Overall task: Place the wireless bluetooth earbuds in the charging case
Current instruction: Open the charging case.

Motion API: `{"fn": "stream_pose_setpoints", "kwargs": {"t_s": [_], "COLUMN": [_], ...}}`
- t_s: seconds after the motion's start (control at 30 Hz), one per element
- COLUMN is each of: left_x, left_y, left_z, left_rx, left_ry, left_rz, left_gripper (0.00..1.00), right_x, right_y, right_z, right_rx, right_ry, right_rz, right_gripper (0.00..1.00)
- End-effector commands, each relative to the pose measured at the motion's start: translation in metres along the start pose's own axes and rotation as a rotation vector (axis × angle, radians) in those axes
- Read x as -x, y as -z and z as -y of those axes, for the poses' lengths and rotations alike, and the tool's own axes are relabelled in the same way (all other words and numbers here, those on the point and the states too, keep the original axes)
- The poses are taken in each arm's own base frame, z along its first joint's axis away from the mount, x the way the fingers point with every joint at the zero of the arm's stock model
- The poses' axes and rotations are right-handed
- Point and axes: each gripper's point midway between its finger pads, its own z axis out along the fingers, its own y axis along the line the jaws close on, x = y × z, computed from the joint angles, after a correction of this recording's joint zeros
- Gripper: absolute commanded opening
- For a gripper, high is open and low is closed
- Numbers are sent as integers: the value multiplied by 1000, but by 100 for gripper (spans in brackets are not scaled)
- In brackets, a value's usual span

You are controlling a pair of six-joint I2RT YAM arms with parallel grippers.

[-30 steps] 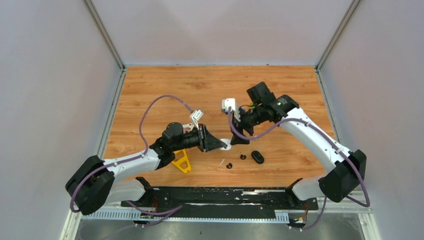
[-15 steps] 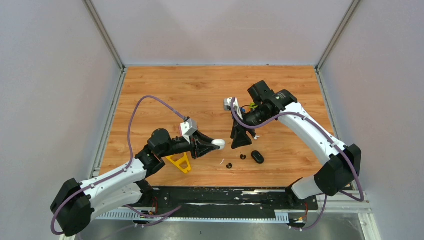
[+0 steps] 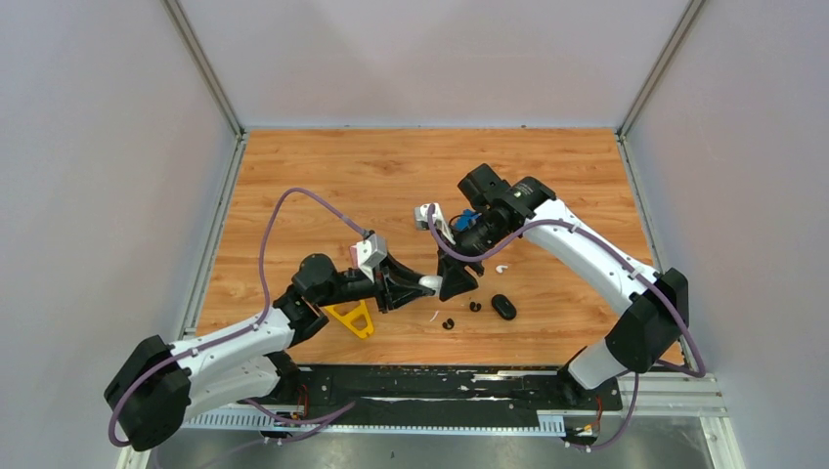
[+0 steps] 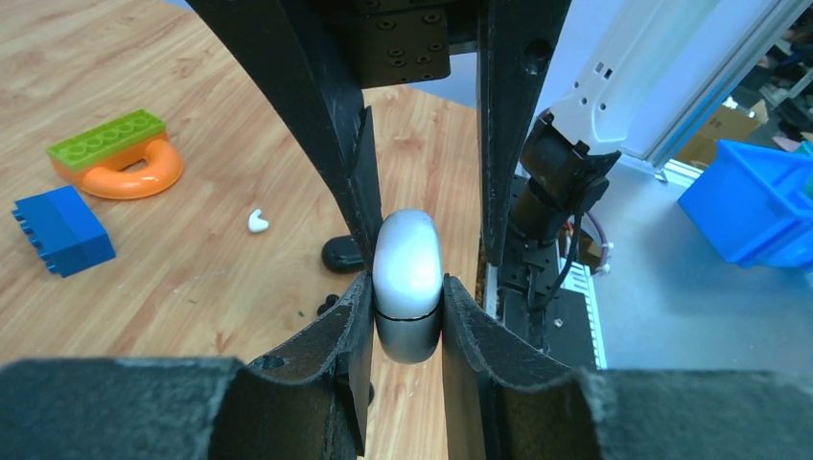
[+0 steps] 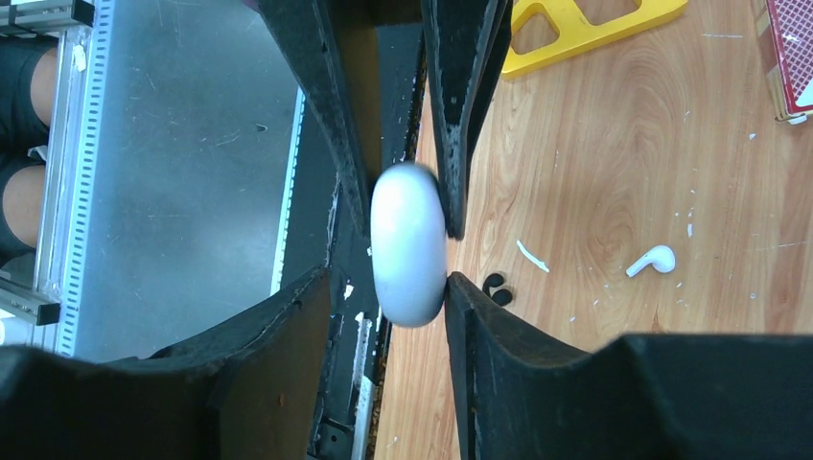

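Note:
My left gripper (image 3: 422, 283) is shut on the closed white charging case (image 4: 407, 273) and holds it above the table. My right gripper (image 3: 453, 284) is open and straddles the case's far end (image 5: 407, 244); one of its fingers (image 5: 455, 292) touches the case, and the other stands apart from it. One white earbud (image 3: 501, 267) lies on the wood and also shows in the right wrist view (image 5: 652, 260). Two black earbuds (image 3: 448, 323) (image 3: 475, 306) lie below the grippers. A black case (image 3: 502, 307) lies beside them.
A yellow triangular piece (image 3: 352, 318) lies under the left arm. A green-and-orange block (image 4: 115, 153) and a blue block (image 4: 62, 230) sit behind the right wrist. A red box (image 5: 791, 57) and a white sliver (image 5: 533, 256) are on the wood.
My left gripper lifted the white case a little higher. My right gripper moved over at the same height until its jaws came around the case's end. The white earbud is now uncovered.

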Motion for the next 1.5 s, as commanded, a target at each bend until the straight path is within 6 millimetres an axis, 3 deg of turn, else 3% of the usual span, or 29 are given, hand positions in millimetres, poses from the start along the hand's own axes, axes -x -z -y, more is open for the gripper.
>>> {"fn": "stream_pose_setpoints", "kwargs": {"t_s": [0.0,0.3,0.43,0.57,0.8,1.2,1.47], "left_x": [17,12,5,-7,-9,-12,-10], "left_y": [-7,-8,-9,-9,-10,-22,-27], "left_z": [6,4,-5,-9,-2,4,9], "left_rx": [-38,-36,13,39,11,-49,-85], "left_ry": [17,35,54,65,68,90,95], "left_rz": [91,91,51,-12,11,28,36], "left_gripper": [22,24,42,52,58,50,50], "right_x": [19,15,14,14,9,15,13], "right_y": [2,4,6,14,19,17,16], "right_z": [-2,5,9,19,15,10,11], "right_rx": [4,-49,-75,-163,-186,-147,-146], "right_ry": [75,74,77,96,114,110,104], "right_rz": [37,14,3,-27,-32,-12,-18], "right_gripper": [45,19,9,8,8,9,10]}}
